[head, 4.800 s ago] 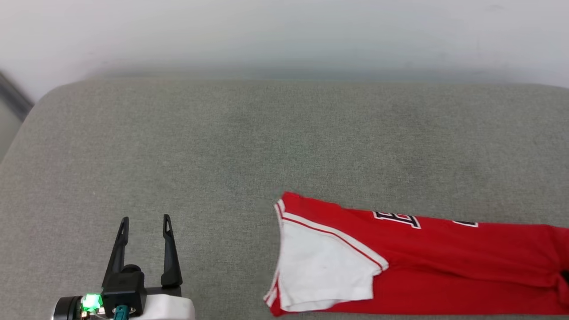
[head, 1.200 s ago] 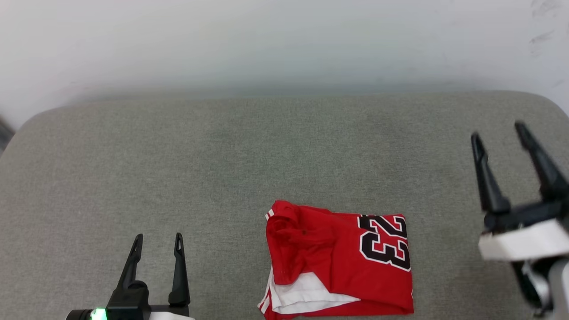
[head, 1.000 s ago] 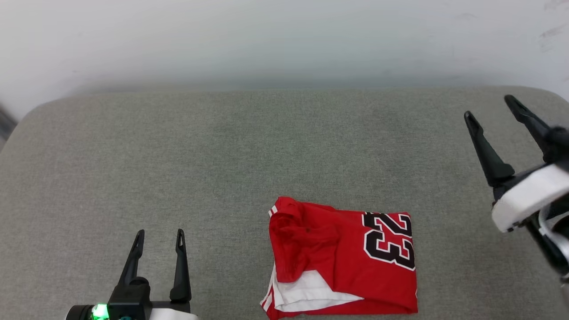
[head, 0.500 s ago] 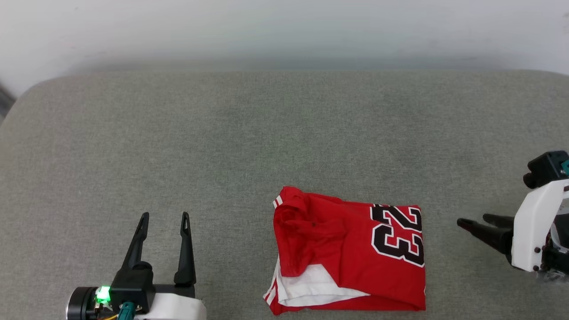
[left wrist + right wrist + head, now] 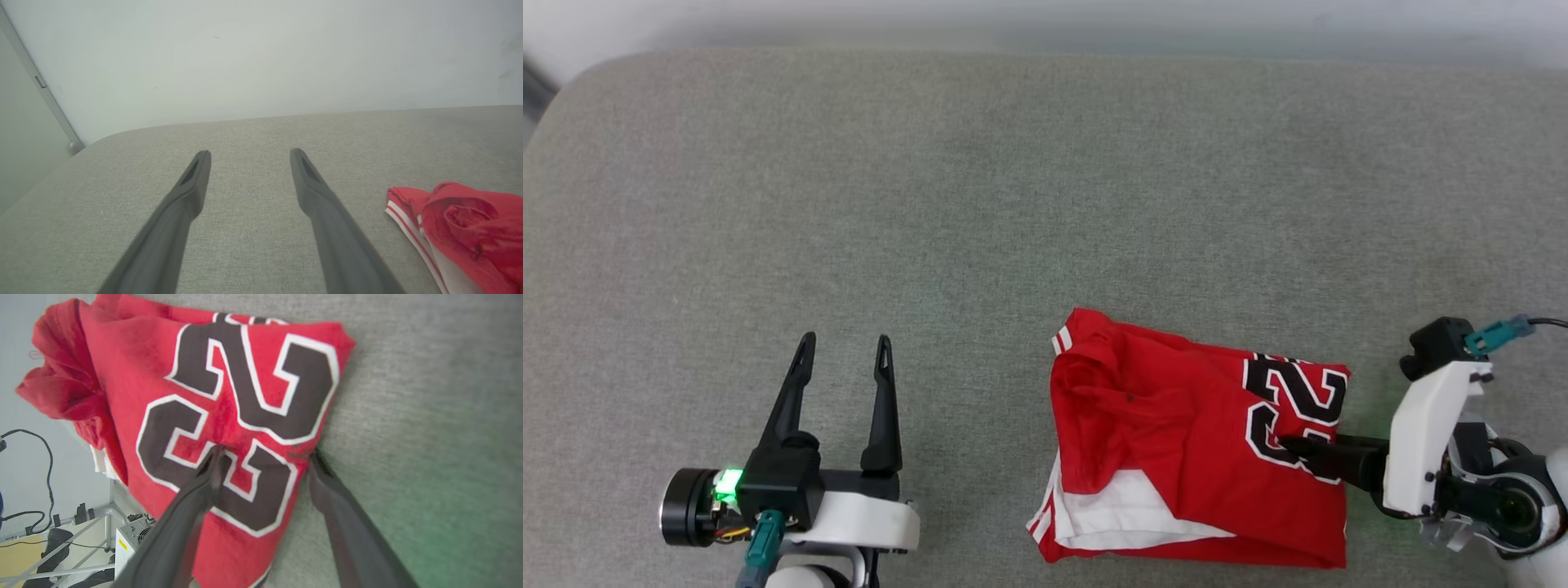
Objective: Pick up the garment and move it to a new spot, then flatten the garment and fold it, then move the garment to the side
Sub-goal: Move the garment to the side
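Now the head camera looks lower than half a second ago, so the grey cushion [image 5: 931, 204] takes up nearly the whole head view and the wall is a thin strip. The garment [image 5: 1176, 457] lies on the cushion's near right part as a compact folded rectangle; a few seconds back it was a long strip running off to the right. The right gripper [image 5: 265, 455], then gripping the fabric's right end, has since let go and is back at its right edge. Its jaws are spread, with one finger over the black number [image 5: 237, 416] and the other at the very edge; whether that one goes under the cloth I cannot tell. The left gripper [image 5: 845, 339] stays over bare cushion, well left of the garment, jaws apart and empty.
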You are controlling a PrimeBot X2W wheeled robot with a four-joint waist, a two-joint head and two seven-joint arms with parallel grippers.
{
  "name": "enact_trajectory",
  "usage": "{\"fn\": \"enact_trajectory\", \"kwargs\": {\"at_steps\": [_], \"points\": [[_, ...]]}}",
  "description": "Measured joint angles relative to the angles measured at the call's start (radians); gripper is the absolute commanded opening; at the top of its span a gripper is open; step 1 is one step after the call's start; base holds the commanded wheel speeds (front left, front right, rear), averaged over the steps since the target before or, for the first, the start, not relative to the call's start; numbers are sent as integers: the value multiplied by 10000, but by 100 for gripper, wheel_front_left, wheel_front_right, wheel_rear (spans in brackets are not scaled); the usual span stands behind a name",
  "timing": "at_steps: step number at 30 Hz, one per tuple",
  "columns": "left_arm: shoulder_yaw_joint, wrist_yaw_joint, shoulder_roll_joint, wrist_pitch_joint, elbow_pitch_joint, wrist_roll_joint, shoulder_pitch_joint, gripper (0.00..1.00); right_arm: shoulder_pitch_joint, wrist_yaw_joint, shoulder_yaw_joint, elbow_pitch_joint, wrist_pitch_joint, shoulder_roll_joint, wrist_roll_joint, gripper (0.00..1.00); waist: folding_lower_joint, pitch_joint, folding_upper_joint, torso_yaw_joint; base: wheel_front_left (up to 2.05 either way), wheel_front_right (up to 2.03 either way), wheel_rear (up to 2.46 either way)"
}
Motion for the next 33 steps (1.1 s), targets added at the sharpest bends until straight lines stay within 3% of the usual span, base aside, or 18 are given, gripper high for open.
{"fn": "enact_trajectory", "kwargs": {"at_steps": [9,11,22,33], "points": [[-65,-19,-27,0,79,-2,-354,100,-508,4,1087,491,-284,-107,290,100,-2,492,0,329,0,0,0],[-67,-13,-33,0,96,-8,-373,100,-533,4,1292,499,-500,-196,364,0,-2,525,0,364,0,0,0],[-4,92,-67,2,251,-61,-103,100,-802,-6,2792,42,-1919,-853,527,0,1,-138,0,225,0,0,0],[337,207,-73,0,123,-100,546,100,-1830,-6,3735,-2190,-2253,-3306,-88,0,1,-935,0,-980,0,0,0]]}}
